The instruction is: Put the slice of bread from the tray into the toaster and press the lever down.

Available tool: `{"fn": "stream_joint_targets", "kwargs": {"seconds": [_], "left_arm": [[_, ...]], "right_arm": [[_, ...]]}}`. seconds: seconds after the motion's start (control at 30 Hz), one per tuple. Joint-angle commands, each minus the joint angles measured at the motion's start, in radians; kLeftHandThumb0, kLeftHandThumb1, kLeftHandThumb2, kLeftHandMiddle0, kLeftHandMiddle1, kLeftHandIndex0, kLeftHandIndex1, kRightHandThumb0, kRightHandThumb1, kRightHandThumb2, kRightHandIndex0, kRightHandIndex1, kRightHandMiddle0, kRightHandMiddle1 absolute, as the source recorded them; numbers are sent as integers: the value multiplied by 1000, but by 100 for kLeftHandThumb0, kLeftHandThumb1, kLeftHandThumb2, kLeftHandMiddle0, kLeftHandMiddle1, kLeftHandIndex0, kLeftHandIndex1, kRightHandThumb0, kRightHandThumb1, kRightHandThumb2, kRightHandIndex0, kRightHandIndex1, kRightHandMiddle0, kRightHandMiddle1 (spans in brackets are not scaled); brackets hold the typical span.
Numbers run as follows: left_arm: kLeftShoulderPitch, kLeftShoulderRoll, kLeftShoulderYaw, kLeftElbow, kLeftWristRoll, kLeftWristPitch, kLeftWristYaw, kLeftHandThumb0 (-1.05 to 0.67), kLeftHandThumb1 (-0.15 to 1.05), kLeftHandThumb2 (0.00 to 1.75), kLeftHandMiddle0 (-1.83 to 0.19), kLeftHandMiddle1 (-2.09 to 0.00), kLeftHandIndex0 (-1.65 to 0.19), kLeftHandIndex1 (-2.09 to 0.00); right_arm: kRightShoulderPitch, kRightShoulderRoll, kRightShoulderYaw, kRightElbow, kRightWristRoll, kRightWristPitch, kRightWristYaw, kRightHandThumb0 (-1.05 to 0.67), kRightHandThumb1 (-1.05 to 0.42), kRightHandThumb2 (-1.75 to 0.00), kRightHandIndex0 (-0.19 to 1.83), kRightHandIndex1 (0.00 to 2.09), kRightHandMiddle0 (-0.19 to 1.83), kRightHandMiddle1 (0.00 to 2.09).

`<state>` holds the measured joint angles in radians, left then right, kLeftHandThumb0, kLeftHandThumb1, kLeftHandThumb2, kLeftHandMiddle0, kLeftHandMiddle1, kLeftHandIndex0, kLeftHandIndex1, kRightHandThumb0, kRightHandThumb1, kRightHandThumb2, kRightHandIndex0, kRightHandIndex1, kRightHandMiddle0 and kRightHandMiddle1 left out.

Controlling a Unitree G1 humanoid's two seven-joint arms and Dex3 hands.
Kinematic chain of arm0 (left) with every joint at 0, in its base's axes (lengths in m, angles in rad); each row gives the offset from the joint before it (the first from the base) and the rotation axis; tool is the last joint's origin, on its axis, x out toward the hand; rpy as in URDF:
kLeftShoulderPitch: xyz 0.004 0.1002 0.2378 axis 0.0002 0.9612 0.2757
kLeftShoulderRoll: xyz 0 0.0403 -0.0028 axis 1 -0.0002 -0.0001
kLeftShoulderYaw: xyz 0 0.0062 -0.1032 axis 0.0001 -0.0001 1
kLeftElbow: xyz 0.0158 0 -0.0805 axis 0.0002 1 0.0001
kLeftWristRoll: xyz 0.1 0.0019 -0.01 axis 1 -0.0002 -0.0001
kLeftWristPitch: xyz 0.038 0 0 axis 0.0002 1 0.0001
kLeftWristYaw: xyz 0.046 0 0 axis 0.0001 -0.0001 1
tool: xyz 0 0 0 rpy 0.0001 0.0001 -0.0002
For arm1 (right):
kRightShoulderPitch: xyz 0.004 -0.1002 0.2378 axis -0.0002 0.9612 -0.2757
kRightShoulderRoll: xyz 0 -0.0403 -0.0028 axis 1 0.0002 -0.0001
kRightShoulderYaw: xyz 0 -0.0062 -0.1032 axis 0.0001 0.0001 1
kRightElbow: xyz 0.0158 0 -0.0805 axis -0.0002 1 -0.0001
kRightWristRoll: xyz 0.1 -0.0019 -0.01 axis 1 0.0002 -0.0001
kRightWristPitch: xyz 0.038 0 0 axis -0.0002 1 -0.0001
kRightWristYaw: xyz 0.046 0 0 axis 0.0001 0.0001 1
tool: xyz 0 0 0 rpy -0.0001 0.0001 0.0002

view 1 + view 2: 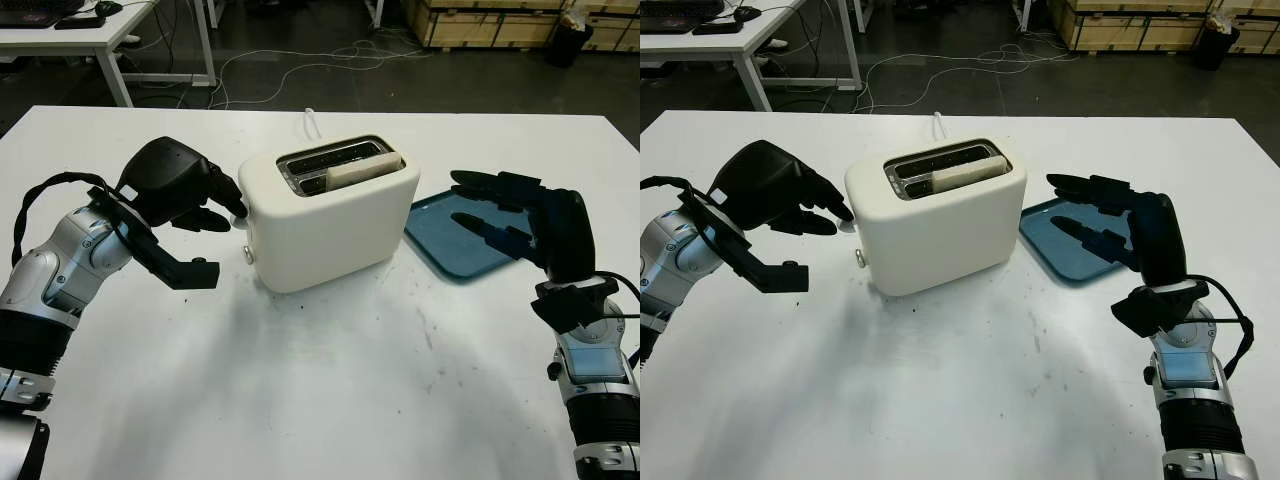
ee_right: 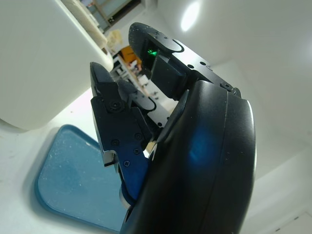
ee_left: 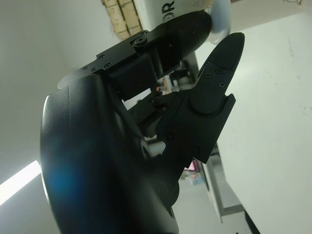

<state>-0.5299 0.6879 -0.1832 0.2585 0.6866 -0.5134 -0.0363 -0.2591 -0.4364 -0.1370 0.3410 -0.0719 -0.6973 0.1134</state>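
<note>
left hand [image 1: 205,205] curled at the end face of the toaster [image 1: 330,215], fingertips [image 1: 236,204] on the lever [image 1: 241,219], grasping nothing; the contact itself is partly hidden by the fingers. the left wrist view brings the pale lever knob [image 3: 220,22] close beside a fingertip. slice of bread [image 1: 362,169] stands in the nearer slot, its lower part hidden. right hand [image 1: 510,215] open, held over the blue tray [image 1: 450,240] on the white worktop [image 1: 350,380]; tray partly covered.
</note>
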Motion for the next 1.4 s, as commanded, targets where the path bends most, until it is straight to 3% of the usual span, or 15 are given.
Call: {"fn": "stream_joint_targets", "kwargs": {"seconds": [0.0, 0.37, 0.47, 0.57, 0.67, 0.83, 1.0, 1.13, 1.37], "left_arm": [[21, -14, -13, 17, -9, -2, 4, -46, 64, 0, -126, -76, -142, 0], [71, -139, -73, 155, -7, 27, 58, -33, 60, 0, -101, -138, -139, 0], [100, -210, -114, 203, -2, 101, 54, -32, 65, 1, -104, -112, -135, 0], [125, -271, -171, 259, 1, 162, 23, -31, 72, 2, -99, -104, -130, 0], [143, -273, -221, 248, 22, 191, -4, -36, 77, 2, -99, -96, -125, 0], [137, -248, -228, 207, -5, 211, -31, -37, 80, 0, -99, -83, -123, -1], [114, -229, -227, 216, -32, 193, -37, -34, 77, 0, -103, -86, -125, -2], [104, -218, -230, 222, -47, 169, -19, -34, 72, 0, -100, -105, -128, -2], [134, -234, -221, 165, -56, 190, 18, -33, 71, 1, -98, -105, -129, -1]], "right_arm": [[6, 2, -6, -11, 1, -7, -1, -11, -81, 0, 103, 0, 94, 0], [13, 1, -11, -20, -5, -6, -3, -11, -81, 0, 103, 0, 94, 0], [10, 3, -13, -12, 3, -16, -1, -12, -81, 0, 104, 0, 94, 0], [8, 7, -13, -11, 7, -18, -1, -10, -81, 0, 104, 0, 94, 0], [6, 9, -14, -6, 13, -19, 2, -10, -81, 0, 103, 0, 93, 0], [1, 10, -16, 4, 8, -30, -3, -14, -82, 0, 103, 0, 92, 0], [-1, 17, -11, 0, 20, -19, 5, -9, -81, 0, 103, 0, 92, 0], [-1, 19, -12, -4, 23, -13, 6, -7, -81, 0, 102, 0, 91, 0], [-2, 18, -14, 1, 24, -17, 10, -8, -81, 0, 103, 0, 91, 0]]}}
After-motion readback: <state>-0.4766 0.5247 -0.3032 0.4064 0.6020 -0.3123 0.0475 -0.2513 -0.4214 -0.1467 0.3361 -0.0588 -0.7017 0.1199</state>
